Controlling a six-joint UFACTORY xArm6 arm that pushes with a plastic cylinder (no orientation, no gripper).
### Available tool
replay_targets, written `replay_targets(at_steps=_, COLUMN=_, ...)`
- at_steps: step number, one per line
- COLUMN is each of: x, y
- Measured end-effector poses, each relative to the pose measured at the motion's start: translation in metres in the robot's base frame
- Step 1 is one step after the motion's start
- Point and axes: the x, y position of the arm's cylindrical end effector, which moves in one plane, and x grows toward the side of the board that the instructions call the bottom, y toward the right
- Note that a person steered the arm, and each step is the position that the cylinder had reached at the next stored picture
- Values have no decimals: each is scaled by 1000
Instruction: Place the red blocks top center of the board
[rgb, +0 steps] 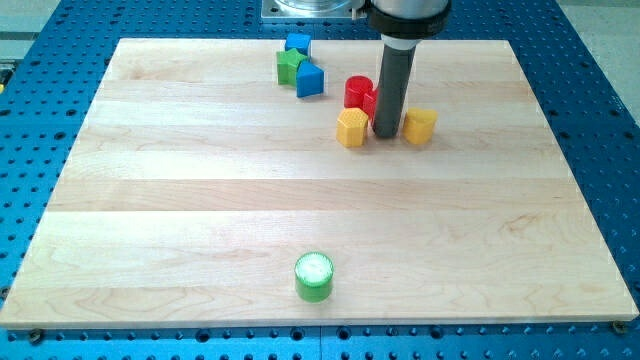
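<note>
A red cylinder block (357, 91) stands near the view's top centre of the wooden board (200, 200). A second red block (370, 103) sits just to its lower right, mostly hidden behind the rod; its shape cannot be made out. My tip (386, 133) rests on the board between a yellow block (351, 128) on its left and another yellow block (419, 126) on its right. The tip is just below the red blocks and close against the hidden one; contact cannot be told.
A blue block (297, 44), a green block (289, 67) and another blue block (309, 80) cluster at the top, left of the red ones. A green cylinder (314, 276) stands near the bottom centre. Blue perforated table (40, 120) surrounds the board.
</note>
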Motion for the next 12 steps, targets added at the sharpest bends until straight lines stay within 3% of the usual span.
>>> replay_targets(at_steps=6, x=-93, y=-29)
replay_targets(at_steps=8, x=-95, y=-36)
replay_targets(at_steps=9, x=-70, y=-12)
replay_targets(at_steps=10, x=-74, y=15)
replay_targets(at_steps=12, x=-128, y=-1)
